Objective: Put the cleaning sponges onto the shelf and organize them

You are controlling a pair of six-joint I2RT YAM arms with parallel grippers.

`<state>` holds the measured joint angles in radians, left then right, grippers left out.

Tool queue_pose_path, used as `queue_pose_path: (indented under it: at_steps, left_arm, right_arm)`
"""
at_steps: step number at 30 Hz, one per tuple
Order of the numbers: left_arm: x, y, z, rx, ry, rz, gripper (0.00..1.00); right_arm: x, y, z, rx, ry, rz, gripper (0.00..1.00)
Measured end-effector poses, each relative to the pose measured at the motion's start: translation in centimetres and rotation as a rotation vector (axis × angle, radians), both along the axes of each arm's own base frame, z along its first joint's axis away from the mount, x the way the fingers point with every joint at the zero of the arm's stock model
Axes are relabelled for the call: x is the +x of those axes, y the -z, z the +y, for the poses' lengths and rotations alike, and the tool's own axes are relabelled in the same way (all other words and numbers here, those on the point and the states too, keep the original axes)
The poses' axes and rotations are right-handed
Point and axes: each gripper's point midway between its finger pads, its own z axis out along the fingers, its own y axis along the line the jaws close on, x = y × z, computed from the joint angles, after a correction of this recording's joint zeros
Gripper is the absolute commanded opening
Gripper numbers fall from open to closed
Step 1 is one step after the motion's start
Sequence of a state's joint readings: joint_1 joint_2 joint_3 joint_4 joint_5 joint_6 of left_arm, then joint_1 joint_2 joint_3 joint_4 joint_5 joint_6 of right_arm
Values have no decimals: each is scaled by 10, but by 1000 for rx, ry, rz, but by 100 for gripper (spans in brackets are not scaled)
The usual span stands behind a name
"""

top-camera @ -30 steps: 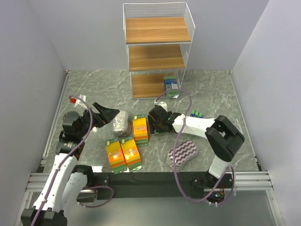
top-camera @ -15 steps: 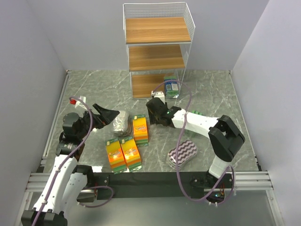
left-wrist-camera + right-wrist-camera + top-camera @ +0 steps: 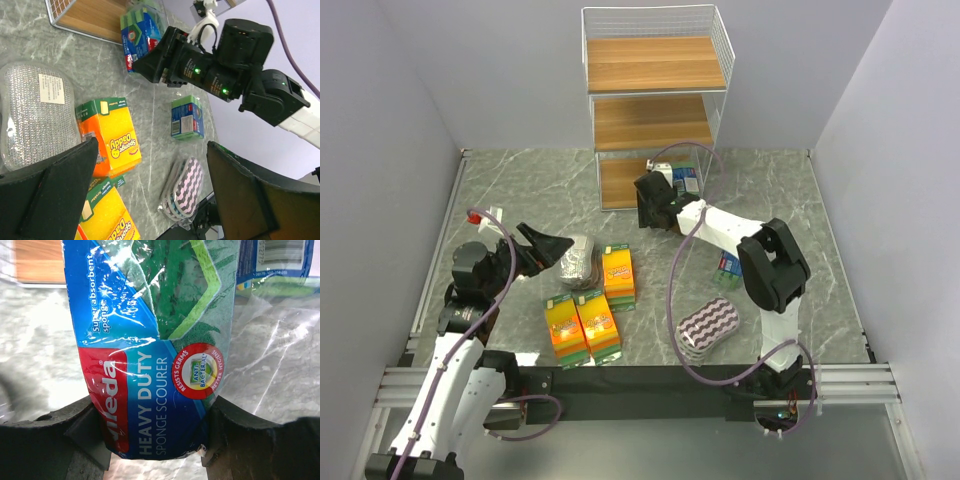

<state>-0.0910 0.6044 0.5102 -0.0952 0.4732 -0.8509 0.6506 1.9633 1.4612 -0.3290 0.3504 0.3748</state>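
Top external, right tool (image 3: 657,187) gripping pack (image 3: 150,350), nearer shelf (image 3: 655,65)

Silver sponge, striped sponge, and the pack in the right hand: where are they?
silver sponge (image 3: 580,265), top view, middle of its wrapped face.
striped sponge (image 3: 708,326), top view, centre of the wavy top.
blue-green pack (image 3: 150,355), right wrist view, middle of the printed front.

We count eight sponge packs in view: three orange-yellow rectangular packs with green edges (image 3: 619,275) (image 3: 566,328) (image 3: 599,323), three blue-green plastic-wrapped packs (image 3: 150,340) (image 3: 272,265) (image 3: 729,265), one oval purple-white wavy-striped pack (image 3: 708,327) and one oval silvery-grey pack in clear wrap (image 3: 578,259). There is one white wire shelf (image 3: 655,95), with three brown wooden tiers.
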Motion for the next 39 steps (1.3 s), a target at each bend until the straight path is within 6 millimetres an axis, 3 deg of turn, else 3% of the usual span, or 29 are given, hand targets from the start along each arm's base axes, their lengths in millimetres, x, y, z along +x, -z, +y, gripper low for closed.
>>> queue_pose_path:
  at_steps: [6, 9, 10, 13, 14, 20, 26, 31, 32, 34, 35, 36, 39]
  left_arm:
    - [0, 0, 0, 0, 0, 1, 96]
    - [0, 0, 0, 0, 0, 2, 96]
    - [0, 0, 0, 0, 0, 1, 96]
    - [0, 0, 0, 0, 0, 2, 96]
    - [0, 0, 0, 0, 0, 2, 96]
    - [0, 0, 0, 0, 0, 1, 96]
    - [0, 0, 0, 0, 0, 1, 96]
    - [0, 0, 0, 0, 0, -1, 96]
    - [1, 0, 0, 0, 0, -1, 96]
    - [2, 0, 0, -1, 0, 0, 96]
    - [2, 1, 0, -1, 0, 2, 96]
    - [2, 2, 0, 0, 0, 6, 96]
    - [3, 2, 0, -2, 0, 8, 96]
  right_arm:
    - [6, 8, -5, -7, 11, 3, 48]
    - [11, 5, -4, 3, 7, -15, 62]
    - [13, 4, -4, 5, 6, -20, 74]
    - [23, 1, -3, 12, 13, -40, 93]
    - [26, -1, -4, 15, 20, -49, 95]
    - [32, -5, -6, 29, 33, -91, 98]
    - [15, -4, -18, 28, 35, -91, 98]
    - [-1, -31, -21, 57, 29, -132, 98]
    - [-5, -38, -20, 70, 25, -144, 96]
    - [-15, -48, -18, 89, 13, -163, 80]
    - [-19, -51, -18, 99, 12, -166, 67]
    - [-23, -55, -17, 108, 11, -168, 37]
    - [-28, -56, -13, 133, 11, -160, 0]
